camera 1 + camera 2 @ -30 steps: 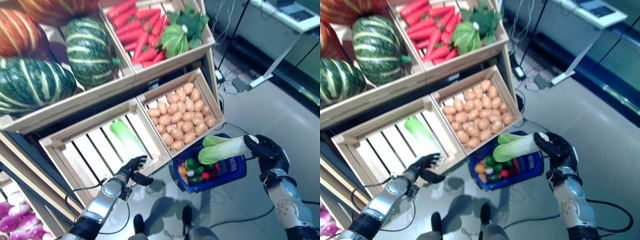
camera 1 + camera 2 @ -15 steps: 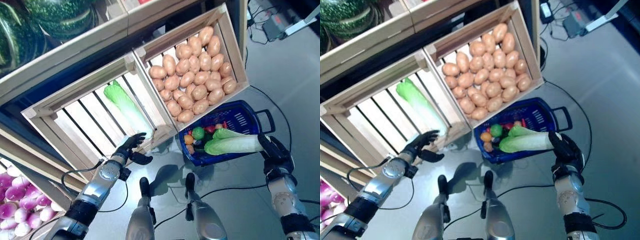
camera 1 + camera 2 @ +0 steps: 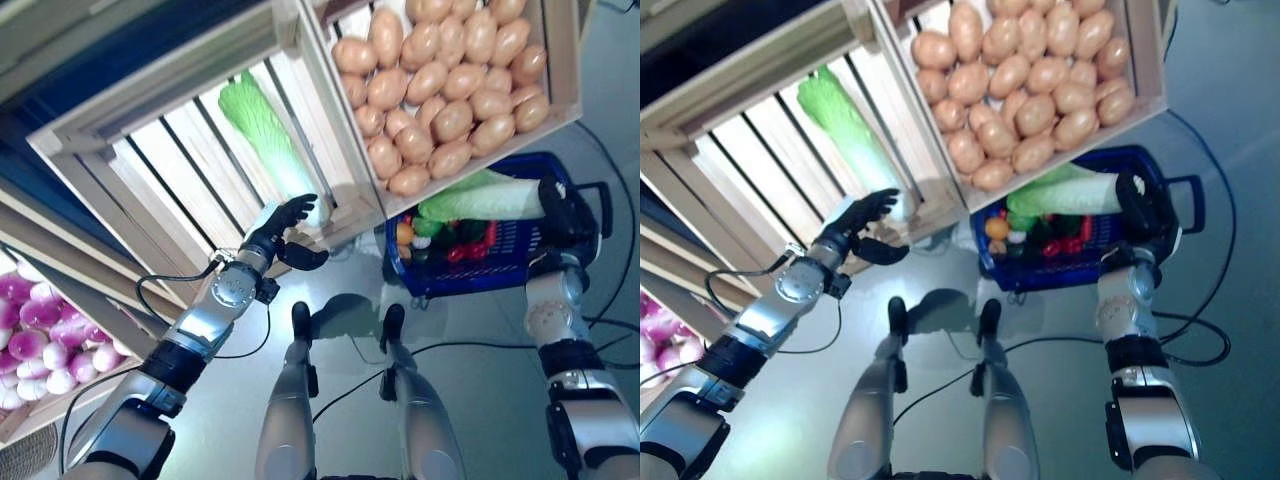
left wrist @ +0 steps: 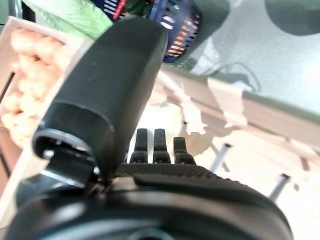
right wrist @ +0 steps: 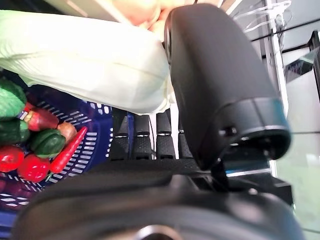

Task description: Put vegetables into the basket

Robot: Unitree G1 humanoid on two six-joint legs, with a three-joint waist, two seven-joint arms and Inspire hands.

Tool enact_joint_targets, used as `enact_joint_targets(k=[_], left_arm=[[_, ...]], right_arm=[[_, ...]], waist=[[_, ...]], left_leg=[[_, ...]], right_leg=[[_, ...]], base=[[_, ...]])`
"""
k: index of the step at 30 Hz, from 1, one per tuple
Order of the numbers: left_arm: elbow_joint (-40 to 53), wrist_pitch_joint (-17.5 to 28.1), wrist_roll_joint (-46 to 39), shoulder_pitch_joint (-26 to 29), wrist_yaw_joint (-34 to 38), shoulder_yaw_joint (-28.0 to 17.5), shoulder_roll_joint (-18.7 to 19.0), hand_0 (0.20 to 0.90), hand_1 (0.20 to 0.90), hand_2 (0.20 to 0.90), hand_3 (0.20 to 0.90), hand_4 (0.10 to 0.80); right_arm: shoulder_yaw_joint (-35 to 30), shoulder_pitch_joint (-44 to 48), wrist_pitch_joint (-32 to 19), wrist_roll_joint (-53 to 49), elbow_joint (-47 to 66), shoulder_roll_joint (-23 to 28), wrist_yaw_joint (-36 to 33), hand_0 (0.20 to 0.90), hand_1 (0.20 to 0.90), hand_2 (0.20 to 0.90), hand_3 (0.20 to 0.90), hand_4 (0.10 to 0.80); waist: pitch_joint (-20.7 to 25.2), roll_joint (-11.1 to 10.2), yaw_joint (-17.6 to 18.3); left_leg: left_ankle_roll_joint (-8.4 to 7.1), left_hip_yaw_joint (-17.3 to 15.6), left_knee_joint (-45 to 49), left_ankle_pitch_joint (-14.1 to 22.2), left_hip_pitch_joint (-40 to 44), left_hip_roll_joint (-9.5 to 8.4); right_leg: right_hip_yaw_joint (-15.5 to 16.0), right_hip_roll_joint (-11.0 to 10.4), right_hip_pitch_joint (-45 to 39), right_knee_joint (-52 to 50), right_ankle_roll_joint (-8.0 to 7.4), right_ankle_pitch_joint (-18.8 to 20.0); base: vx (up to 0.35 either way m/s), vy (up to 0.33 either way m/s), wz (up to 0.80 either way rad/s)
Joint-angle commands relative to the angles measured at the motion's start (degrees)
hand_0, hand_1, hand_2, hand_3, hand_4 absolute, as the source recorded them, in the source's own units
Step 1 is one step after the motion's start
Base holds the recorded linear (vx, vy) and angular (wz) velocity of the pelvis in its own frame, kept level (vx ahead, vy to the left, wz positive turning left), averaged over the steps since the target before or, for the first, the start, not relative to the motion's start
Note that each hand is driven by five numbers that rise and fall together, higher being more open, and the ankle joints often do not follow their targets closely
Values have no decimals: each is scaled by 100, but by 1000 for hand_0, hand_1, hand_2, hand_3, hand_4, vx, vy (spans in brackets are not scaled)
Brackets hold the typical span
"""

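Note:
A long pale-green napa cabbage [image 3: 480, 200] lies level in my right hand [image 3: 566, 212], whose thumb and fingers are curled round its white stem end [image 5: 85, 60]. It hangs over the blue plastic basket [image 3: 470, 283] on the floor, which holds several small vegetables [image 5: 30, 145]. A second napa cabbage [image 3: 265, 140] lies in the slatted wooden crate [image 3: 150, 190]. My left hand [image 3: 280, 228] hovers open at that crate's front edge, its fingertips close to the cabbage's white end but holding nothing.
A crate of potatoes [image 3: 440, 90] juts out directly above the basket's back rim. A lower crate of purple turnips [image 3: 35, 340] stands at the far left. The basket's dark handle [image 3: 598, 190] sticks out past my right hand.
The camera has tilted down, so the whole picture has shifted. My right hand still holds the cabbage over the basket, now nearer the potato crate. The left hand stays at the slatted crate's front.

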State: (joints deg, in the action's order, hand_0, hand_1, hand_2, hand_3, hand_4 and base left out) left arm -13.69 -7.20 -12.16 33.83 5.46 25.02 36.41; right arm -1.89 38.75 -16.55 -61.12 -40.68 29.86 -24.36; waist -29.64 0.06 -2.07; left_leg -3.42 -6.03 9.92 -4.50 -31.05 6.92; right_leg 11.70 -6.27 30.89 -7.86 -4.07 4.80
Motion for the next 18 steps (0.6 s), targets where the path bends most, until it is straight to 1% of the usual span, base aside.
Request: enact_joint_targets(k=[1, 3, 4, 5, 7, 12, 18], left_arm=[[391, 624, -125, 214, 5, -45, 112, 900, 900, 900, 900, 800], [525, 706, -152, 203, -5, -30, 179, 900, 900, 900, 900, 800], [525, 706, -152, 203, -5, -30, 179, 900, 900, 900, 900, 800], [598, 761, -198, 252, 13, 7, 206, 900, 900, 900, 900, 800], [706, 772, -184, 289, 5, 16, 212, 900, 900, 900, 900, 800], [822, 848, -143, 329, 130, 2, 289, 900, 900, 900, 900, 800], [831, 980, -142, 352, 323, -62, 286, 900, 900, 900, 900, 800]], right_arm=[[-255, 55, -696, 471, 437, 796, -704, 300, 300, 300, 300, 400], [-247, 106, -658, 582, 465, 829, -1056, 300, 300, 300, 300, 400], [-247, 106, -658, 582, 465, 829, -1056, 300, 300, 300, 300, 400], [-227, 221, -515, 799, 378, 856, -1352, 300, 300, 300, 300, 400], [-216, 292, -393, 1009, 287, 906, -1602, 300, 300, 300, 300, 400], [-135, 455, 59, 1301, 127, 1018, -2092, 300, 300, 300, 300, 400], [-92, 441, 208, 1317, -85, 960, -2133, 300, 300, 300, 300, 400]], waist=[[-16, 133, 21], [-16, 165, 4], [-16, 165, 4], [-16, 202, -15], [-16, 248, -36], [-16, 303, -22], [-16, 353, -19]], left_leg=[[-92, 297, 1242, 498, -958, -368], [-15, 336, 1608, 651, -1299, -392], [-15, 336, 1608, 651, -1299, -392], [31, 377, 1842, 724, -1569, -414], [63, 439, 2056, 781, -1843, -443], [104, 470, 2308, 846, -2319, -508], [113, 457, 2407, 853, -2559, -545]], right_leg=[[103, -292, 549, -1218, -114, -464], [5, -398, 992, -1634, -124, -566], [5, -398, 992, -1634, -124, -566], [-63, -464, 1330, -1905, -115, -603], [-110, -522, 1628, -2118, -109, -624], [-233, -468, 2168, -2335, -85, -571], [-264, -435, 2439, -2501, -80, -563]], base=[[-21, -47, 16], [-14, -20, 20], [-14, -18, 21], [-10, -21, 16], [1, -41, 16], [13, -16, 7], [10, -1, 1]])
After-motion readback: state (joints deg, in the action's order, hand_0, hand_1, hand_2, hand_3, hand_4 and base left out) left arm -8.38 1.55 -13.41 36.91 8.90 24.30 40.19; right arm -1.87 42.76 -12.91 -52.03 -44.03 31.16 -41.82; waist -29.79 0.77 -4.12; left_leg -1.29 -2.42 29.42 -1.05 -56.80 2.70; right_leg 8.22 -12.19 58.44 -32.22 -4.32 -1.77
